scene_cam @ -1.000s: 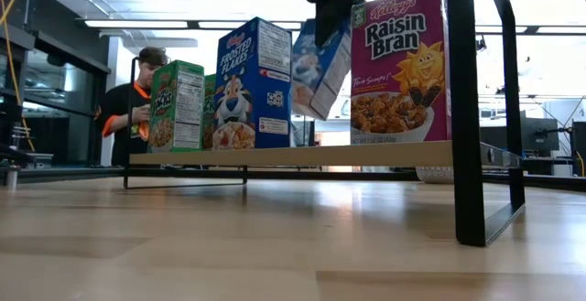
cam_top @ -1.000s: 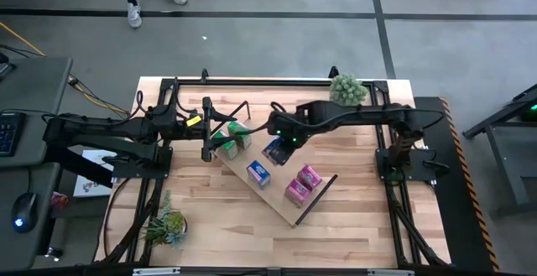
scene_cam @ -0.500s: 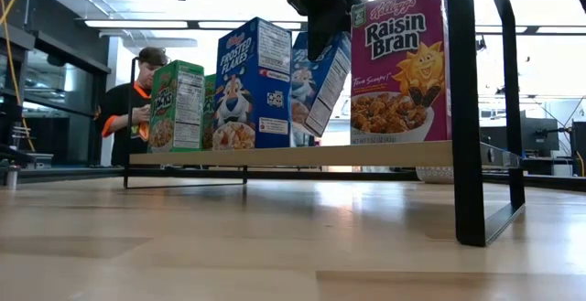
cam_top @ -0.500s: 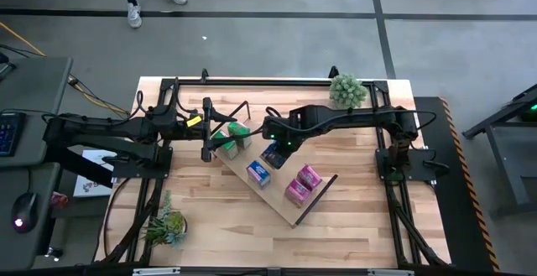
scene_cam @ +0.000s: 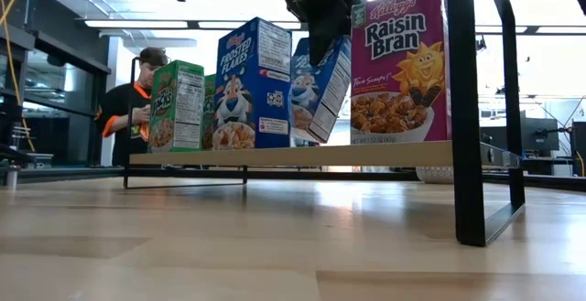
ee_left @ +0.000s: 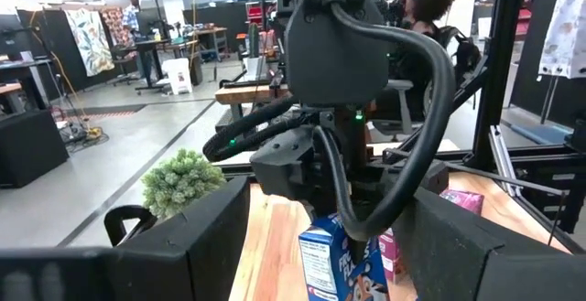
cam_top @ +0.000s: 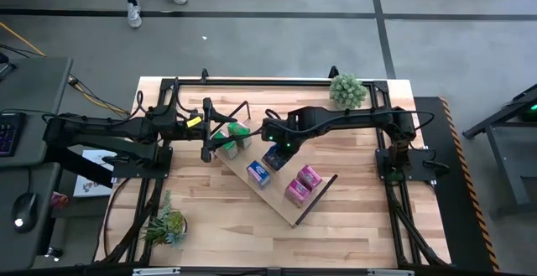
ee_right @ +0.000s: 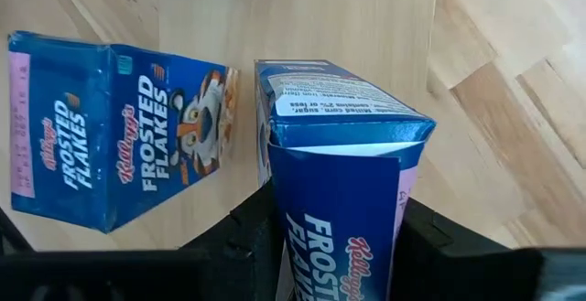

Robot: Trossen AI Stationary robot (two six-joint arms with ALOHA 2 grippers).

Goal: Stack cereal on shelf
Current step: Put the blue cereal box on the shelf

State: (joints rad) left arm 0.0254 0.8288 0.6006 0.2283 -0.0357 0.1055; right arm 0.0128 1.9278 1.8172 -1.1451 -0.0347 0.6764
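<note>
Here, from above, the right gripper (cam_top: 275, 146) is clamped on a blue cereal box (cam_top: 273, 154) over the shelf (cam_top: 289, 213); the left gripper (cam_top: 205, 146) waits beside the green boxes (cam_top: 231, 138), and I cannot tell its fingers. In the low view, this box (scene_cam: 320, 86) is tilted, between the other blue box (scene_cam: 252, 81) and the pink one (scene_cam: 400, 59).

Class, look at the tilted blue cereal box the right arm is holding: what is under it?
Under the tilted blue box, held by the right tool, lies the light-wood shelf. Whether its lower corner touches is hidden.
</note>
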